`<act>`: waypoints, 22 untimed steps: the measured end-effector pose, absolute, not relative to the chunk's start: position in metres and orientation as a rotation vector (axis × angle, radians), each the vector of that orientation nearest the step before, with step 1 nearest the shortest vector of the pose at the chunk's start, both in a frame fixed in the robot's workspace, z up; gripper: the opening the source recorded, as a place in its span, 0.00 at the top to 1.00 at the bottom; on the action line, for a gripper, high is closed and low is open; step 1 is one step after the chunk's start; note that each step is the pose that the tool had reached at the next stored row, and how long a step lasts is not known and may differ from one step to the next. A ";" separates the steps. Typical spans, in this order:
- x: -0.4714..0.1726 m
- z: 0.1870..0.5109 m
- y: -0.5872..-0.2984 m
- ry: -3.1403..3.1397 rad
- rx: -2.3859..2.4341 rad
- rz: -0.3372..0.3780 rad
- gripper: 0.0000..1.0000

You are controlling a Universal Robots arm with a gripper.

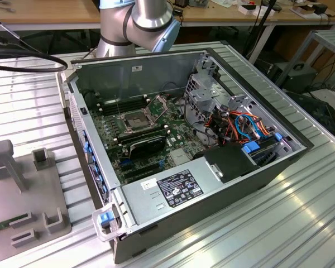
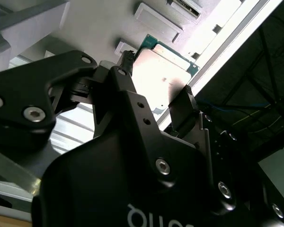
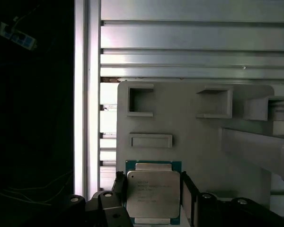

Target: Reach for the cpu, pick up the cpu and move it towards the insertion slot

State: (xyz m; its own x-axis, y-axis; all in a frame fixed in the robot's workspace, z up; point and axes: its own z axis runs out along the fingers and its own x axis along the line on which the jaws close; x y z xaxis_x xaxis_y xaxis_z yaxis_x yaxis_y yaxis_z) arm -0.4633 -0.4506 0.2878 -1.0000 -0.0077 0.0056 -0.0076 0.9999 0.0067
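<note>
Now the fingers (image 3: 188, 195) grip the cpu (image 3: 153, 193) by two opposite edges.

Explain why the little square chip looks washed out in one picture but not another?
Second wrist view: glare bleaches the cpu gripped by the dark end effector. First wrist view: the cpu is evenly lit beside a black unlit area.

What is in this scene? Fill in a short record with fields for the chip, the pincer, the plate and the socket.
chip: silver square on a green backing, over the grey plate
pincer: around the chip; it grips the chip
plate: grey, with raised holders; beside the computer case, on the exterior view's left
socket: silver frame, dark centre, inside the open case
</note>
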 end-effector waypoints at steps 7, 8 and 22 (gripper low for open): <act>-0.463 0.297 -0.450 -3.136 0.012 -0.010 0.45; -0.463 0.298 -0.450 -3.136 0.012 -0.010 0.45; -0.463 0.323 -0.450 -3.136 0.012 -0.010 0.45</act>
